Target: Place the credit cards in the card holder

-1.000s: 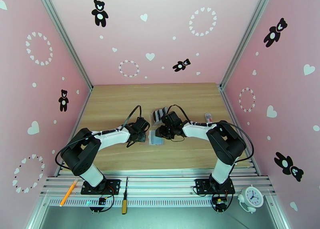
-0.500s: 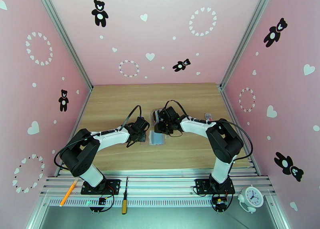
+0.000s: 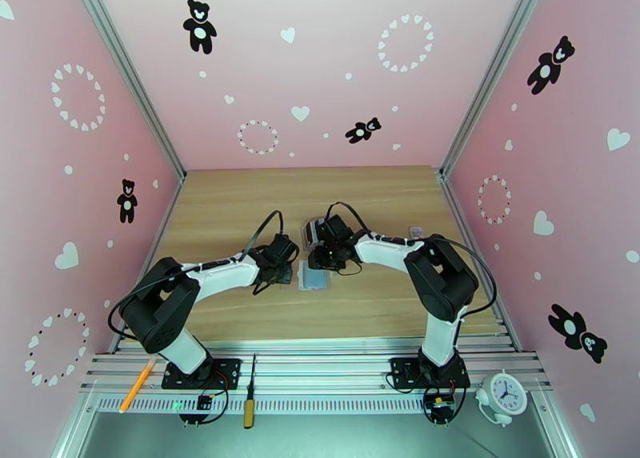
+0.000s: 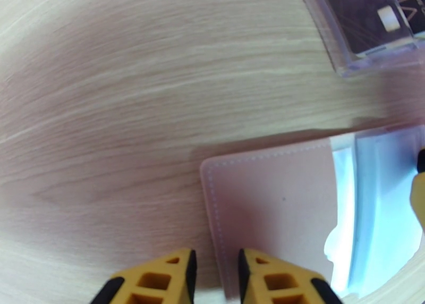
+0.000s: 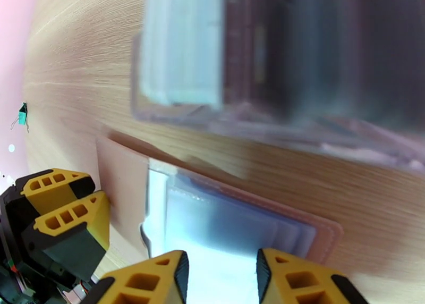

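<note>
**Fig.** The holder (image 3: 314,279) lies open on the bench (image 3: 240,211), sleeves up, just beside the clear rack (image 3: 312,229) that holds the cards (image 4: 372,18). The left claw (image 4: 215,257), nearly pressed together, straddles the cover's edge; whether it pinches cannot be told. The right claw (image 5: 223,262), spread and empty, hangs over the sleeves, facing the rack. Advised: seize a single card by its free edge and lift it straight out, the left claw steadying the cover.

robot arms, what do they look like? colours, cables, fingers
Both arms match: the left arm and right arm have white forearm shells between chunky black joints, black base plates, and thin black cables looping above the wrists. The left gripper and right gripper carry orange-yellow fingers with rectangular cut-outs on black backing.
</note>
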